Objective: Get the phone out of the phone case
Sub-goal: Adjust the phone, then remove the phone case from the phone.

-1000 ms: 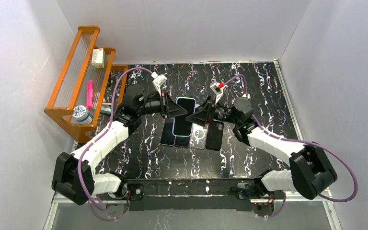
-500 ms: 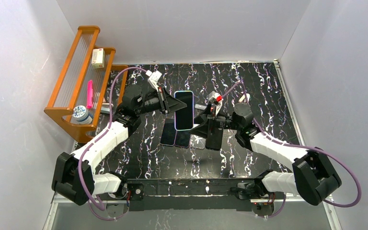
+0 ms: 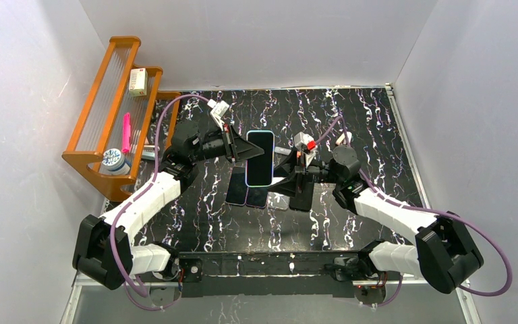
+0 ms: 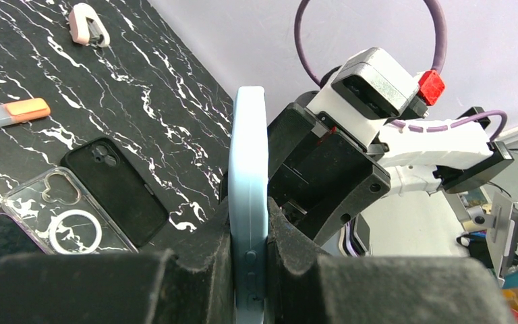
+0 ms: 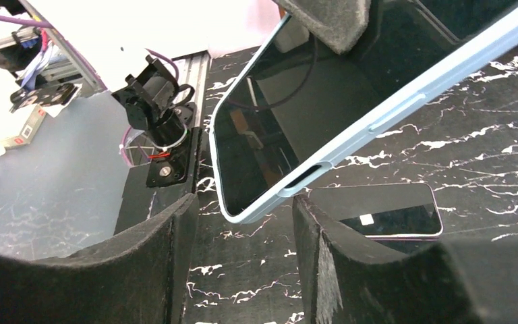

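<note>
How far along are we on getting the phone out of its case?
Done: left gripper holds the cased phone clamped edgewise, up off the table. In hand: right gripper open, fingers either side of one corner, not gripping. Left: the blue case is on the phone; peel it off.

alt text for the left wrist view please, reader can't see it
The left gripper holds a pale blue cased phone edge-on between its jaws, the right gripper close behind it. On the black marbled table lie a black case and a clear case.

Black marbled table (image 3: 351, 121), dark phones (image 3: 237, 194), clear case (image 4: 40, 202), black case (image 4: 118, 192), orange-capped marker (image 4: 27, 108)
</note>
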Tool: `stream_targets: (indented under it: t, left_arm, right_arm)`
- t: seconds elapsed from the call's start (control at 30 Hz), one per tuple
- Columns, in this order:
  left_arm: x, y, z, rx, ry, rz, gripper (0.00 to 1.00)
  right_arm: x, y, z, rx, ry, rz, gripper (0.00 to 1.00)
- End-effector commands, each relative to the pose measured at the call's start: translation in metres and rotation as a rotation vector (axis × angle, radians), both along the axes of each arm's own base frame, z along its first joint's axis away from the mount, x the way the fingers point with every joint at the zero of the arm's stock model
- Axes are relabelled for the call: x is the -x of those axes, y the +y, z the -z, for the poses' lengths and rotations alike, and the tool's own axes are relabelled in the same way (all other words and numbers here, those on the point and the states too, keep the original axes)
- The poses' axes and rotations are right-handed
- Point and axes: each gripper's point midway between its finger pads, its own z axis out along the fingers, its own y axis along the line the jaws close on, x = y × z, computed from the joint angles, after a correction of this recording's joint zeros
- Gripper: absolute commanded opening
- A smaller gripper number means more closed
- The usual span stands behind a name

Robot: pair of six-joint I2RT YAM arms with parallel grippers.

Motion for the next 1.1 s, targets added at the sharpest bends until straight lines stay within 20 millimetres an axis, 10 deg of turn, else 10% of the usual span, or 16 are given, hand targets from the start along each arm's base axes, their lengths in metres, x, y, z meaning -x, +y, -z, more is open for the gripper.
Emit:
stream_targets:
  t: [0.0,0.43,1.07]
  left_arm:
    - [0.016,0.002,-0.033,0.066,-0.099,0.059,0.0]
    - [0.021,0.001,-0.039,0.086,-0.092,0.086,0.0]
    - [0.026,0.002,-0.032,0.069,-0.125,0.105,0.0]
  right_arm:
    - [0.01,0.003,-0.011,-0.042,-0.099,-0.082,0.59]
    - [0.006,0.008,-0.014,-0.038,-0.139,-0.119,0.32]
    - [0.018,0.005,-0.032,-0.058,-0.131,-0.164,0.48]
